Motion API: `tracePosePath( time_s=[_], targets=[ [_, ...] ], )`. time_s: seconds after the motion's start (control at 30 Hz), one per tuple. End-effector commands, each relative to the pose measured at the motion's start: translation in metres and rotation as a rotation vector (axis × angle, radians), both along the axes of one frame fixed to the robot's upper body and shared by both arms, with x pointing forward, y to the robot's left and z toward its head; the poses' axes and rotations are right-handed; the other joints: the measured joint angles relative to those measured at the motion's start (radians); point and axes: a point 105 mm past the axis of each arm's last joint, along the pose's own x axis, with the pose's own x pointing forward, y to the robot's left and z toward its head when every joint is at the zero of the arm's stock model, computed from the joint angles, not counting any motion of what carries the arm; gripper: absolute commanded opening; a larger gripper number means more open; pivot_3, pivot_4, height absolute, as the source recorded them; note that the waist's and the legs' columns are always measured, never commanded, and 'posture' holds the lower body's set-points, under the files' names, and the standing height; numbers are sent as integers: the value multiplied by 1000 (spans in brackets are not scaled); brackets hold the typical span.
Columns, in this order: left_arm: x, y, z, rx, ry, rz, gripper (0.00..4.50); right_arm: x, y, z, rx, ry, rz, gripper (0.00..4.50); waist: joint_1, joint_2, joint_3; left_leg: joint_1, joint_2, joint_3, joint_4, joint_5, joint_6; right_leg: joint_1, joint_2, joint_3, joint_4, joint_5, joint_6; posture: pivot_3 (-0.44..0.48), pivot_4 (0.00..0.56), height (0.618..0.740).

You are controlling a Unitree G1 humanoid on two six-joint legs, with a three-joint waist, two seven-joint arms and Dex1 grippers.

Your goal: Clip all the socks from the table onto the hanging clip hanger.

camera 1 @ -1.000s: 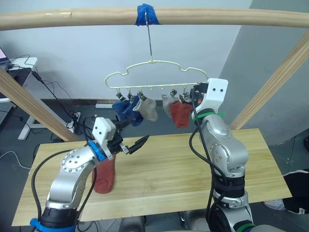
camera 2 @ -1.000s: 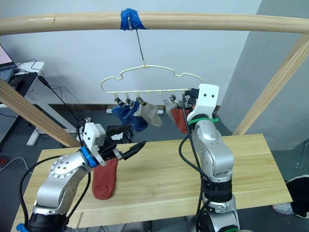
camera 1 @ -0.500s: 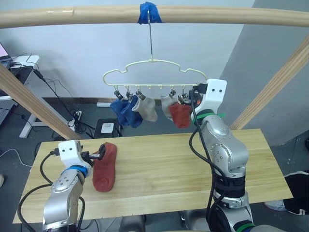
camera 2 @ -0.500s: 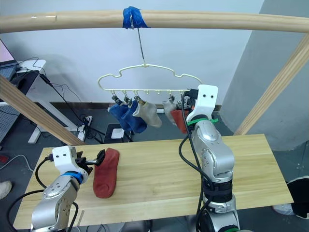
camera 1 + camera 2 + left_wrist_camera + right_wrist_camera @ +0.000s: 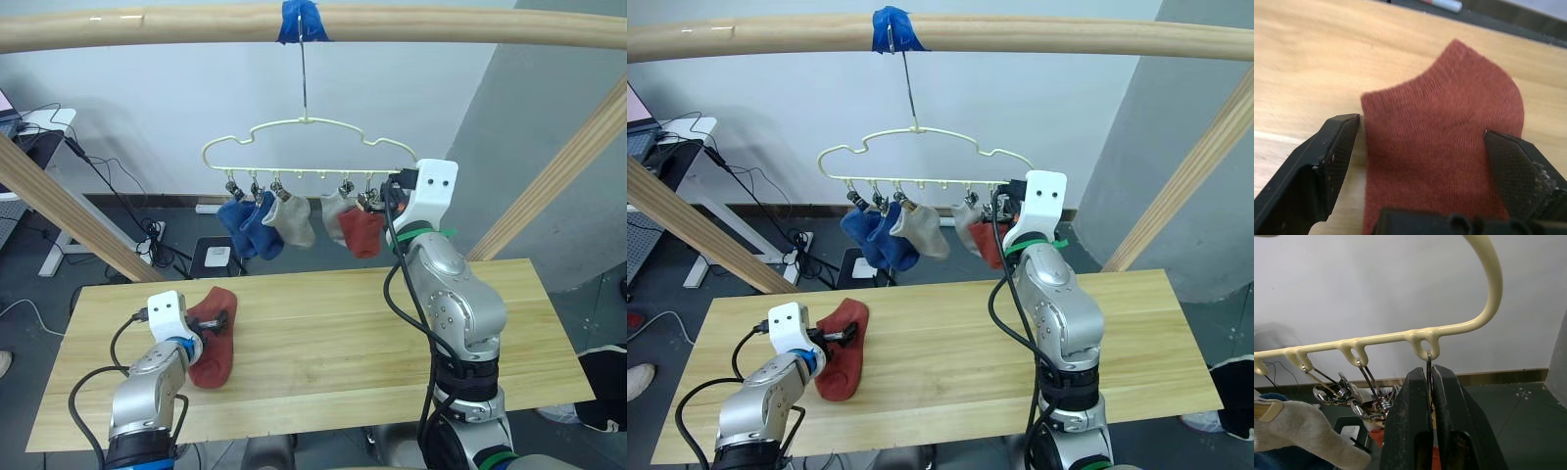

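Head eyes overlook table (image 5: 392, 323); wrist cameras sit close.

I'm looking at a lab or test room, not a home. A rough wooden frame (image 5: 313, 27) with diagonal braces spans the view at 12 o'clock, blue tape (image 5: 301, 22) holding a hanger hook. Bare white wall (image 5: 176, 108) behind, grey partition (image 5: 549, 127) at 2 o'clock. At 9 o'clock a white desk (image 5: 44, 127) with cables (image 5: 127, 211) trailing to a power strip (image 5: 152, 240) on the dark floor (image 5: 39, 294). A plain plank table (image 5: 333, 333) serves as the workbench.
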Motion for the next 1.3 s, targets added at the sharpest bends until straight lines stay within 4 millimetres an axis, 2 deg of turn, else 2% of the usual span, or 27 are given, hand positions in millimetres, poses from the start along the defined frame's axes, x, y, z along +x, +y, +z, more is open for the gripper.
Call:
tracePosePath(
  time_s=[0.03,0.3,0.43,0.47,0.57,0.63,0.67,0.8,0.83,1.0,1.3],
  targets=[
    [-3,-2,-3,3,21,-3,3358,-3,-1,13,26,-37,-5,0,0,1,0,0,0,0,0,0,0,0,0,0,0,0,0,-185,282,740],
    [-5,-3,0,14,6,-13,1165,-5,1,12,30,-31,-3,0,-1,2,4,0,0,0,0,0,0,0,0,0,0,0,0,-181,290,740],
    [-3,-7,8,18,-38,-47,12,-5,1,11,31,-28,-3,0,-1,1,11,0,0,0,0,0,0,0,0,0,0,0,0,-182,297,740],
    [-1,-10,13,35,-63,-76,12,-5,1,11,31,-27,-3,0,0,1,14,0,0,0,0,0,0,0,0,0,0,0,0,-182,297,740],
    [14,-45,44,104,-221,-316,12,-6,0,11,30,-26,-6,0,4,1,23,0,0,0,-1,0,0,0,0,0,-1,0,0,-185,301,740],
    [22,-82,70,107,-346,-511,12,-6,-1,11,28,-28,-9,0,11,1,27,-1,0,0,-1,0,0,-1,-1,0,-1,0,0,-191,305,740],
    [23,-94,79,106,-387,-576,12,-6,-1,12,28,-29,-10,0,16,2,29,-1,0,0,-1,0,0,-1,-1,0,-2,0,0,-196,309,740],
    [20,-163,114,44,-559,-889,12,-7,-3,13,22,-32,-15,0,22,2,32,-2,0,2,-2,0,-1,-1,-1,1,-3,0,0,-208,314,740],
    [18,-172,119,39,-584,-929,12,-7,-3,13,20,-32,-17,0,22,3,33,-2,0,2,-2,0,-1,-1,-1,1,-4,0,0,-208,314,740],
    [18,-212,133,36,-678,-1064,12,-8,-7,20,11,-53,-27,0,17,4,34,-2,0,3,-3,0,0,-1,-1,2,-6,0,1,-221,310,740],
    [47,-247,137,16,-731,-1037,12,-11,-11,29,2,-77,-36,0,9,2,38,-3,0,3,-3,0,0,-1,0,2,-6,-1,1,-258,285,740]
  ],
)
